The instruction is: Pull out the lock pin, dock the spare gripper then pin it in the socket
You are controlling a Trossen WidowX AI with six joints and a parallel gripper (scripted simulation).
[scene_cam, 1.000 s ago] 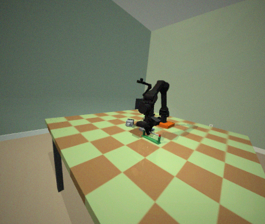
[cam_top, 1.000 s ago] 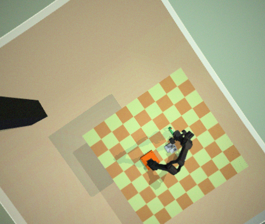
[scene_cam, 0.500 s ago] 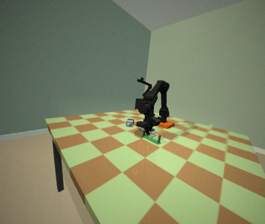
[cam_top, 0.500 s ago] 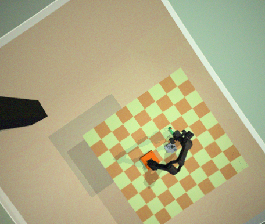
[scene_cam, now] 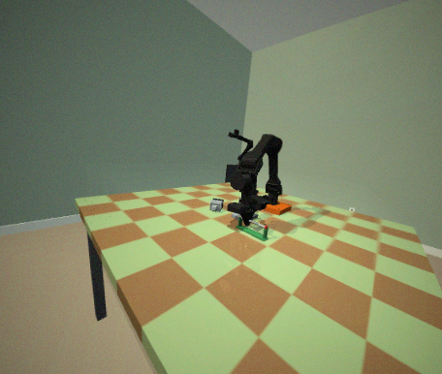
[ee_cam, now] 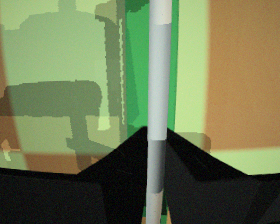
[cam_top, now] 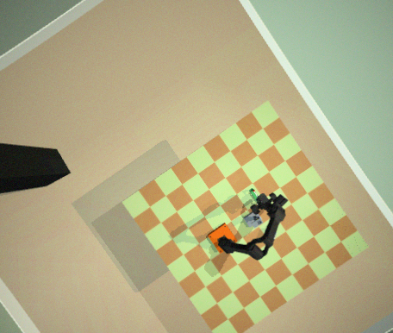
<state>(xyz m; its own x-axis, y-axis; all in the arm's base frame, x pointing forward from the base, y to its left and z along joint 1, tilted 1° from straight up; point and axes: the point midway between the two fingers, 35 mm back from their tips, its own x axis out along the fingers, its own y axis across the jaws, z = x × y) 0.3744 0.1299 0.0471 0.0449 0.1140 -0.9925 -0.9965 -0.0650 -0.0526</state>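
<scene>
My gripper (ee_cam: 154, 134) (cam_top: 257, 204) (scene_cam: 246, 219) is shut on the lock pin (ee_cam: 159, 76), a thin white and grey rod that runs lengthwise between the fingers in the wrist view. The green mount (ee_cam: 134, 63) (cam_top: 253, 193) (scene_cam: 254, 233) lies directly under the pin and fingers; its socket is not clear in any view. The spare gripper (cam_top: 252, 220) (scene_cam: 216, 205), a small grey block, rests on the table a little apart from the mount, beside my arm.
The arm's orange base plate (cam_top: 221, 234) (scene_cam: 278, 208) sits on the checkered table (cam_top: 320, 207) (scene_cam: 272, 291). The table's edge runs close at the front left in the exterior view. A dark bar (cam_top: 14, 166) juts in over the floor, far from the table.
</scene>
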